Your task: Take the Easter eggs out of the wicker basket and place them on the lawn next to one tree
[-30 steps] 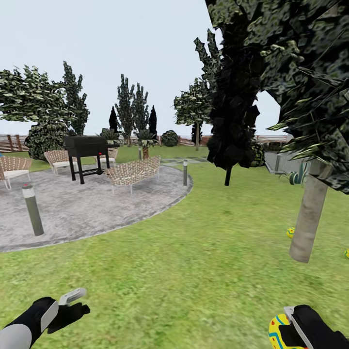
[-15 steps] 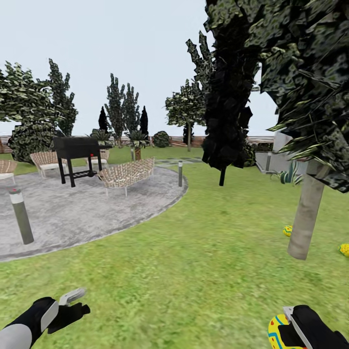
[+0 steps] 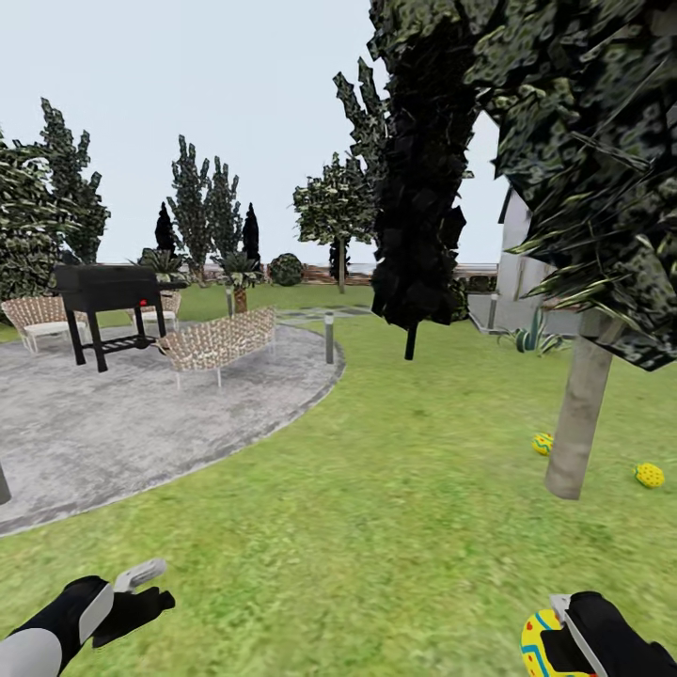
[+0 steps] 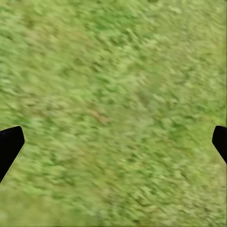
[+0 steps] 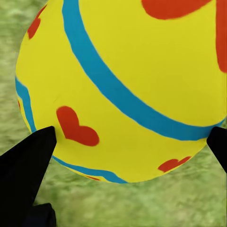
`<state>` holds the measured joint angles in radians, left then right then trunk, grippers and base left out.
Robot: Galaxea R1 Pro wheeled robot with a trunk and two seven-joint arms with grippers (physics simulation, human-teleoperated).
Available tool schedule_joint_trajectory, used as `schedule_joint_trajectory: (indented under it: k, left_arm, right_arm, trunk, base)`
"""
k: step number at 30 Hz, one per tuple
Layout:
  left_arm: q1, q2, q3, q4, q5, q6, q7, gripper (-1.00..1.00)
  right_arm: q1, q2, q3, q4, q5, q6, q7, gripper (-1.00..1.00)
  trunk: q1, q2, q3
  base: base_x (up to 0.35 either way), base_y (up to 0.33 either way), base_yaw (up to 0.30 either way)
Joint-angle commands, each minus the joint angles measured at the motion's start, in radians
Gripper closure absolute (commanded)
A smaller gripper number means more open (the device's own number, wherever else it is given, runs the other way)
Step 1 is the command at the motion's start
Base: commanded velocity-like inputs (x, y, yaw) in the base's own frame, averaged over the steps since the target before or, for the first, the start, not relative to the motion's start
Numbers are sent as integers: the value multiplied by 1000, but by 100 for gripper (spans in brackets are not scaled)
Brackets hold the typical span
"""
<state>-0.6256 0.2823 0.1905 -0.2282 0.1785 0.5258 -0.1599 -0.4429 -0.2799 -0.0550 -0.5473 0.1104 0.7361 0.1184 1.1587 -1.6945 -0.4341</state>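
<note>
My right gripper is shut on a yellow Easter egg with blue bands and red hearts, low at the right of the head view; the same egg looms large between the fingers in the right wrist view. Two more eggs lie on the lawn either side of a pale-trunked tree: one at its left, one at its right. My left gripper hangs open over grass, its dark fingertips wide apart. The wicker basket is out of view.
A grey paved patio with a black grill, wicker chairs and a bollard light lies to the left. A near-black tree stands ahead. More trees and a fence line the far edge; a white house sits right.
The whole view has panned right: patio, grill and trees slid left, and the second egg beside the trunk came fully into view. Both grippers hold the same pose.
</note>
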Motion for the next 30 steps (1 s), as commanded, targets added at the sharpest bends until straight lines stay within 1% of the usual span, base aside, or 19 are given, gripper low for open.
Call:
schedule_joint_trajectory:
  k: [1,4,8,13,16,22,30]
  left_arm:
    - [0,0,1,-2,9,6,0,-100]
    - [0,0,1,-1,9,6,0,-100]
    - [0,-1,1,-2,9,6,1,-100]
    - [0,-2,1,-1,9,5,2,-100]
    - [0,-2,0,-1,9,6,2,-100]
    - [0,-3,0,0,9,6,2,-100]
    - [0,-3,1,0,9,6,2,-100]
  right_arm:
    - [0,1,-5,-2,11,5,9,100]
    - [0,-1,-6,-2,11,5,9,100]
    - [0,-1,-5,-3,11,5,9,100]
    - [0,-2,-6,-3,11,5,9,100]
    - [0,-11,-9,-3,11,4,9,100]
    - [0,-10,-7,-3,11,3,10,100]
    - [0,-10,-8,-2,11,3,9,100]
  trunk:
    - [1,-1,-1]
    - [1,-1,-1]
    - [1,-1,-1]
    - [1,-1,-1]
    - [1,-1,-1]
    - [1,-1,-1]
    - [1,-1,-1]
  base:
    - [293,205,-2]
    - [314,139,0]
    - [333,19,-36]
    - [335,1,-256]
    - [335,0,-278]
    - [335,0,-225]
    - [335,0,-18]
